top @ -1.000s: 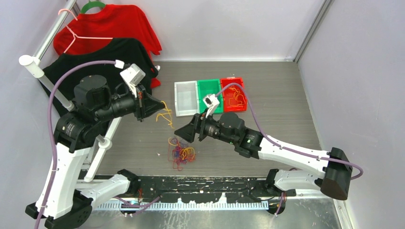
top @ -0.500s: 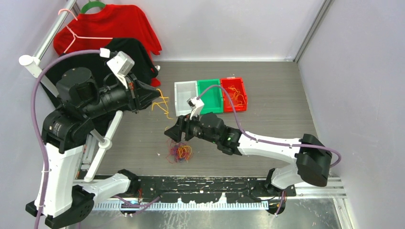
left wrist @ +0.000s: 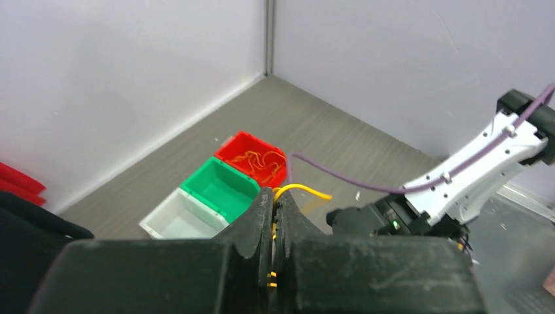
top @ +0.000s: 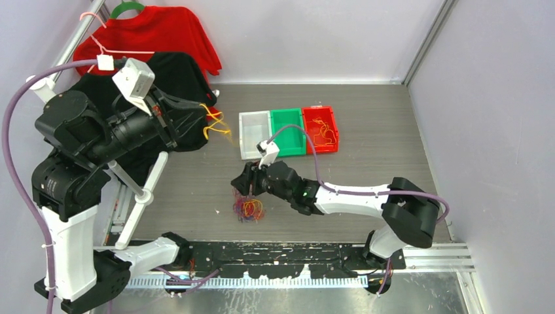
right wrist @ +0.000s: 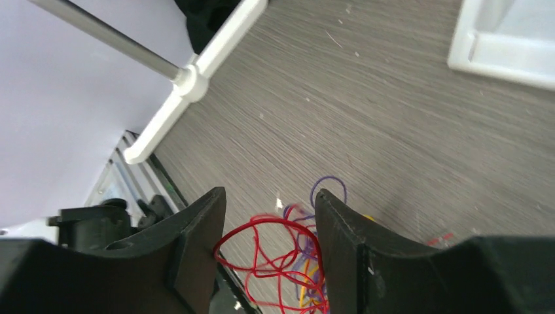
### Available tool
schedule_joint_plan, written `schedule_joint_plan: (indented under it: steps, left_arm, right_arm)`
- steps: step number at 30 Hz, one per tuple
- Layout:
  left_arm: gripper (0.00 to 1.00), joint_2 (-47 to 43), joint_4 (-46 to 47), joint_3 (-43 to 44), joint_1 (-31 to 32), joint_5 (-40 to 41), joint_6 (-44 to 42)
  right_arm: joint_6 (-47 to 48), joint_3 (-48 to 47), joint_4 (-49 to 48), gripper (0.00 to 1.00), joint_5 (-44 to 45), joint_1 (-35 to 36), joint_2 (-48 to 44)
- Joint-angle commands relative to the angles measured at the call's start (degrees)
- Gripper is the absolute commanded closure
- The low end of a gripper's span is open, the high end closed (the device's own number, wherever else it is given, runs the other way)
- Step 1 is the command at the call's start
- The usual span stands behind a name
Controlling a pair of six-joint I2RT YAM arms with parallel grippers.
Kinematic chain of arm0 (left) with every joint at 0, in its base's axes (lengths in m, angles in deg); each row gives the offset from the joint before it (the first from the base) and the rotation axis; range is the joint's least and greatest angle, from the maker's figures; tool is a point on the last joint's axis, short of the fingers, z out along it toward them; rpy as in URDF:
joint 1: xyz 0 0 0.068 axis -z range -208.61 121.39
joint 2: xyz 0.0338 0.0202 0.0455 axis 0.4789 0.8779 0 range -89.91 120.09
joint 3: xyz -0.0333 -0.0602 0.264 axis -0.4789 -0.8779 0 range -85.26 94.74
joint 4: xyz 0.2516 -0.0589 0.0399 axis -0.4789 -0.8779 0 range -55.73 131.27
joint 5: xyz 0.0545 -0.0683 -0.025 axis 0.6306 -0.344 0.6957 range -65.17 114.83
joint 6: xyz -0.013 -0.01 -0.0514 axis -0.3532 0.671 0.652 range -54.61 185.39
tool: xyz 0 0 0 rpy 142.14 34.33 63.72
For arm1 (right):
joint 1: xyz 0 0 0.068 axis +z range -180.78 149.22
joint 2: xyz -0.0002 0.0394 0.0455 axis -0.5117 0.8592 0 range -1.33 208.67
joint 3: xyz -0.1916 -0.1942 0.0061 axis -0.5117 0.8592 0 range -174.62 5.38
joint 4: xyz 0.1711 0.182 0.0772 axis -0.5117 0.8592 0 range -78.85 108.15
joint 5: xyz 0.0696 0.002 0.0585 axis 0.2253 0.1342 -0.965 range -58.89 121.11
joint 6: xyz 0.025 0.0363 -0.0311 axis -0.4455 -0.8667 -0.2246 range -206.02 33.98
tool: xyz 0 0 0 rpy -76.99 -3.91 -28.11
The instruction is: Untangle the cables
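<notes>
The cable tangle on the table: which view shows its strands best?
The right wrist view: the cable tangle sits close between the fingers of the right claw, red, purple and yellow loops distinct. The top view shows the cable tangle much smaller. The left wrist view does not clearly show it.

Cable tangle point(right wrist: 281, 255): the lower part is cut off by the bottom edge of the right wrist view, the red loops are blurred, and the strands' crossings are too fine to sort out; from above, its far side lies under the right gripper point(right wrist: 269, 196). Orange cable point(left wrist: 302, 190): its run between the pressed-together fingers of the left gripper point(left wrist: 273, 196) is hidden, bar two small spots. White bin point(right wrist: 504, 46): cut off by the corner of the right wrist view; threads in the red bin point(top: 321, 151) too small to count.
</notes>
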Motion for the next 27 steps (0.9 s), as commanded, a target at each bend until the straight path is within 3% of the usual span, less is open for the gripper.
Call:
schedule_joint_plan:
  steps: [1, 7, 11, 17, 22, 27]
  left_arm:
    - [1.00, -0.41, 6.98, 3.08, -0.04, 5.63, -3.10]
    - [1.00, -0.73, 12.22, 4.54, -0.05, 14.11, -5.56]
    - [1.00, -0.20, 8.91, 4.96, -0.05, 12.19, -5.64]
    - [1.00, -3.00, 5.34, -3.41, -0.02, 8.10, -4.77]
    - [1.00, -6.33, 4.11, -13.51, -0.01, 5.41, -4.39]
    - [1.00, -7.12, -0.67, -17.54, -0.03, -1.94, -3.59]
  right_arm:
    - [-2.44, 4.40, -5.90, 0.42, 3.41, 0.28, 1.18]
    - [-4.75, 10.85, -9.30, 0.42, 5.44, 0.28, 2.04]
    - [-4.35, 12.61, -8.45, 0.36, 5.34, 0.29, -0.22]
    - [3.44, 5.40, 7.53, 0.05, 1.16, 0.28, -13.10]
    - [11.49, -3.12, 21.55, 0.00, -3.75, 0.25, -22.02]
    - [18.01, -8.77, 24.72, 0.00, -8.50, 0.28, -26.27]
